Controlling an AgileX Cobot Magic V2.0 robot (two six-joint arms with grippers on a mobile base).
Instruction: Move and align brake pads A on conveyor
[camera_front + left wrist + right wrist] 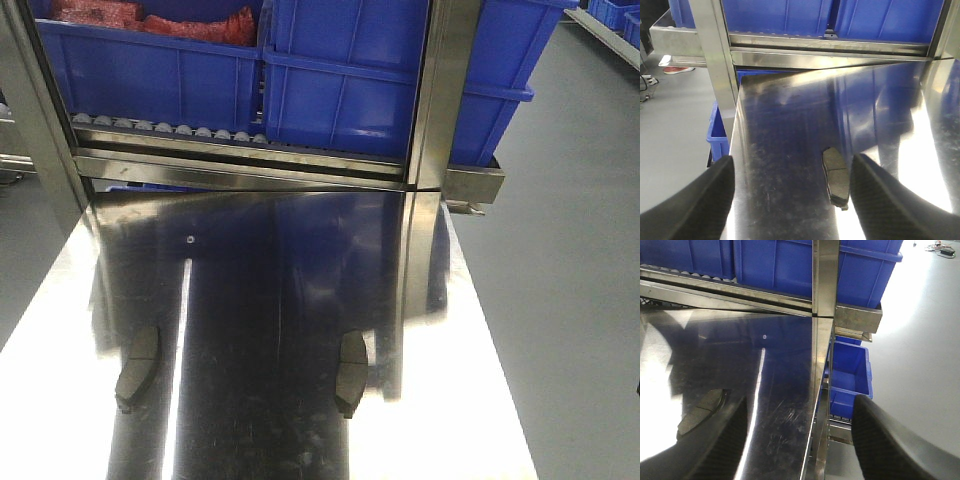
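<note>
Both arms hover over the steel tabletop (300, 290). No conveyor shows in any view, so its place cannot be told. Only 2 pads are in sight, both flat on the steel and well apart.

Left gripper (790, 200): jaws spread wide, nothing held. The left brake pad (836, 176) lies between the jaws and ahead of the tips. It is far nearer the inboard finger (890, 205) than the outboard one, with its long axis running away from the tips.

Right gripper (800, 440): jaws spread wide, nothing held. The right brake pad (700, 412) is not between the jaws. It sits to the inboard side, partly hidden behind that finger (715, 450), and the gap between the jaws looks out over the table edge.

Judged step: reach and pick.
- Left arm wants a small shift inboard to centre its pad.
- Right arm wants a larger shift inboard.
- The pads are thin and the steel is slick, so the tips should go right down to the surface and close across the narrow width, or a pad may skate.
- Level carrying would help alignment later.

Containers:
- Blue bins (340, 90) stand on the roller rack (240, 150) beyond the jaws.
- The upper-left bin (150, 75) holds red items (150, 22), kind unclear.
- The walls hide what the other bins hold.
- A low blue bin (850, 375) sits past the table edge, ahead of the right jaws. What shows of its inside is plain blue.
</note>
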